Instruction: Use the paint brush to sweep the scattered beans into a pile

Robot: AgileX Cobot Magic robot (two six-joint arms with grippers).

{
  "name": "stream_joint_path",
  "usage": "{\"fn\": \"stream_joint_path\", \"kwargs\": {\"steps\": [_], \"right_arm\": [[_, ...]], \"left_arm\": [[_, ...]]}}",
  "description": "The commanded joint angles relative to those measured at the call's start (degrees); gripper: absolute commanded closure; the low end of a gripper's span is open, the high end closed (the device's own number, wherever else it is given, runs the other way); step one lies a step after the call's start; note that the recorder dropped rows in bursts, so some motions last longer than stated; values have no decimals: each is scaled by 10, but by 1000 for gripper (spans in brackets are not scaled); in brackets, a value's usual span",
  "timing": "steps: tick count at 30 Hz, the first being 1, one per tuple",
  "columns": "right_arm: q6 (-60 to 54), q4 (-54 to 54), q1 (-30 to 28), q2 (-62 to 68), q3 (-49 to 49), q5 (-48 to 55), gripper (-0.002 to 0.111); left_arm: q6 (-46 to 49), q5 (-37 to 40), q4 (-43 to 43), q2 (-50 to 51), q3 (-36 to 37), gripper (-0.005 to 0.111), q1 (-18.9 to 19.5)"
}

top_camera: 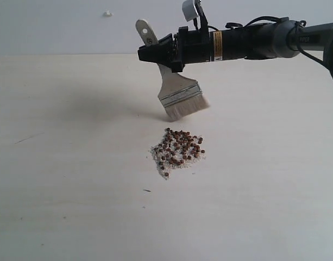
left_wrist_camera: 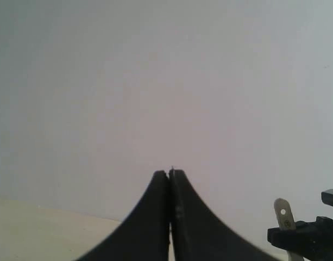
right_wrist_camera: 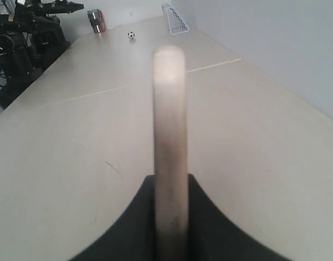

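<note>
A pale wooden table runs back to a plain grey wall. The right gripper has its fingers clamped on the handle of the paint brush. The tilted bristles hang clear of the surface, just on the far-edge side of the pile. The beans sit gathered mid-table, so sweeping looks nearly finished. Next, lower the bristles and draw in fringe strays. The left gripper is closed on nothing.
</note>
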Motion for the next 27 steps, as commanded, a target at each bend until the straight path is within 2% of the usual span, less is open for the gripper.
{"fn": "stream_joint_path", "kwargs": {"steps": [1,14,27], "right_arm": [[-10,19,-5,-13,-3,-1,108],[-26,79,-4,15,-3,-1,108],[47,-1,9,20,-3,-1,108]], "left_arm": [[2,2,2,-3,3,107,0],[2,2,2,-3,3,107,0],[2,2,2,-3,3,107,0]]}}
